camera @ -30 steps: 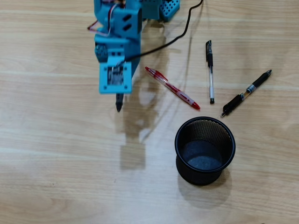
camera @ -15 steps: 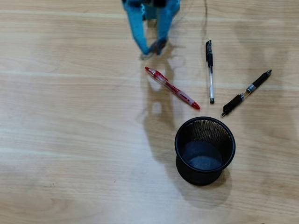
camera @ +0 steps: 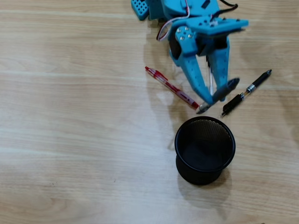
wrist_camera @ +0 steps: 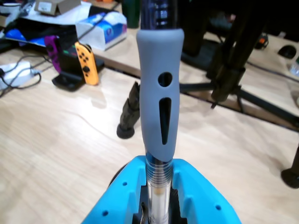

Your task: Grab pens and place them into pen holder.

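— How is the gripper [camera: 216, 99] seen?
— It is seen closed around the grey-and-clear pen [wrist_camera: 159, 98]; in the wrist view the pen's clear barrel is clamped between the blue jaws and its grey grip stands up from them. In the overhead view the gripper is placed just above the rim of the pen holder [camera: 205, 150], with its tips between the red-and-clear pen [camera: 171, 87] and the black pen [camera: 246, 92].

— Where are the other things found?
— The red-and-clear pen is laid slantwise on the tabletop [camera: 70, 140], left of the gripper, its lower end near one fingertip. The black pen with the silver band is laid slantwise to the right, just beside the other tip. The clear pen with the black cap [camera: 211, 79] is mostly hidden under the arm. The pen holder is stood upright below them; nothing can be made out inside it.
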`<state>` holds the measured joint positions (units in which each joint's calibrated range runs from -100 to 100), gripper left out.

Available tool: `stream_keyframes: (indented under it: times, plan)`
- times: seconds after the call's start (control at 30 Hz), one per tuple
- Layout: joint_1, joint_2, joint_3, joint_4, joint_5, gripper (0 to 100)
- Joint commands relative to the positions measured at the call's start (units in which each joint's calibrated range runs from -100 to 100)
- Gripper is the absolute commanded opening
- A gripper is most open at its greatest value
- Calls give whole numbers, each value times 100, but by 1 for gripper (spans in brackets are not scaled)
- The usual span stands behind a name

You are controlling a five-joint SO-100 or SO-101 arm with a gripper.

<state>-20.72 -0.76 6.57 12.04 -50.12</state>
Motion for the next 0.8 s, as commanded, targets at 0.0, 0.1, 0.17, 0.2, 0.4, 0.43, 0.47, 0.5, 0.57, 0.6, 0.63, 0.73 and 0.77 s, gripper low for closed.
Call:
stream_keyframes:
  times: [0.0, 0.1, 0.17, 0.2, 0.4, 0.43, 0.47, 0.5, 0.57, 0.6, 0.63, 0.73, 0.77]
  plan:
    - [-72, 335, -231, -216, -35, 2]
    - [-100, 548, -231, -216, -114, 2]
    - [-109, 675, -204, -216, -308, 2]
    - [-109, 735, -204, -216, -350, 2]
    - [-109, 955, -231, -216, -397, 2]
    - [-100, 955, -231, -216, -397, 2]
    - [-90, 955, -231, -216, -397, 2]
    - [-81, 955, -231, -216, -397, 2]
    - [-63, 955, -258, -216, -402, 2]
    - [-54, 947, -277, -216, -402, 3]
    - [-54, 938, -277, -216, -402, 4]
    - [-63, 921, -277, -216, -376, 11]
    - [-72, 913, -286, -216, -370, 15]
